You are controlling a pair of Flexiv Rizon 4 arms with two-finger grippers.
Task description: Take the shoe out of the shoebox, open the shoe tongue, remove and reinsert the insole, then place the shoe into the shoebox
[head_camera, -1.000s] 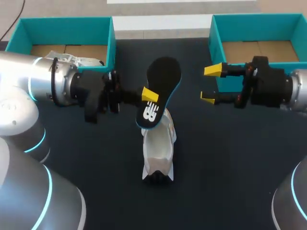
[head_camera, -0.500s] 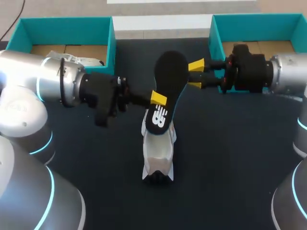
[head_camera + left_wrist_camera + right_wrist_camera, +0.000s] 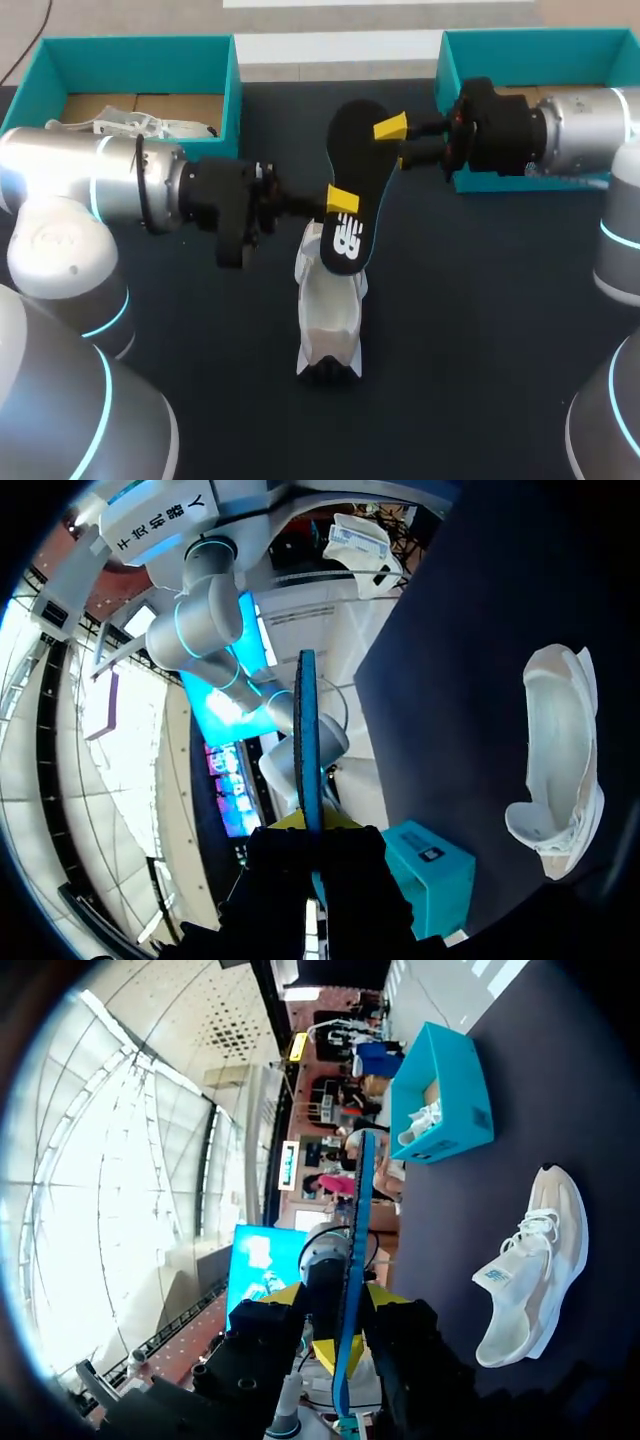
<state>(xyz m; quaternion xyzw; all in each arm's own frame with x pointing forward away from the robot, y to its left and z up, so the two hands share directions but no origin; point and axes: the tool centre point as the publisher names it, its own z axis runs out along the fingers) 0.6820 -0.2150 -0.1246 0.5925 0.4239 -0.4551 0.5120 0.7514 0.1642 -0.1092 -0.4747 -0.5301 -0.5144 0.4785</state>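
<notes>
- Insole (image 3: 352, 165) is out of the shoe (image 3: 330, 310) and held in the air, broad face toward the head camera.
- My left gripper (image 3: 342, 200) is clenched on the insole at the printed heel end. The left wrist view shows the insole edge-on, pinched between the pads.
- My right gripper (image 3: 392, 140) is at the side edge of the insole, up by the toe end. The right wrist view shows the insole running edge-on through it. I cannot tell whether it is clamped on or only straddling.
- The insole's long axis runs from its toe end, high and toward the far side, down to its heel end just above the shoe's far end.
- The shoe sits upright on the bench (image 3: 480, 330) between the two arms, lying near to far. Its dark tip points at the near edge, and I read that as the heel.
- If so, the insole's toe end points the same way as the shoe's toe, so reinserting does not call for turning it end for end.
- Left arm is nearer the shoe opening; right arm is nearer the right shoebox (image 3: 540, 40).
- The left shoebox (image 3: 130, 45) holds another white shoe.
</notes>
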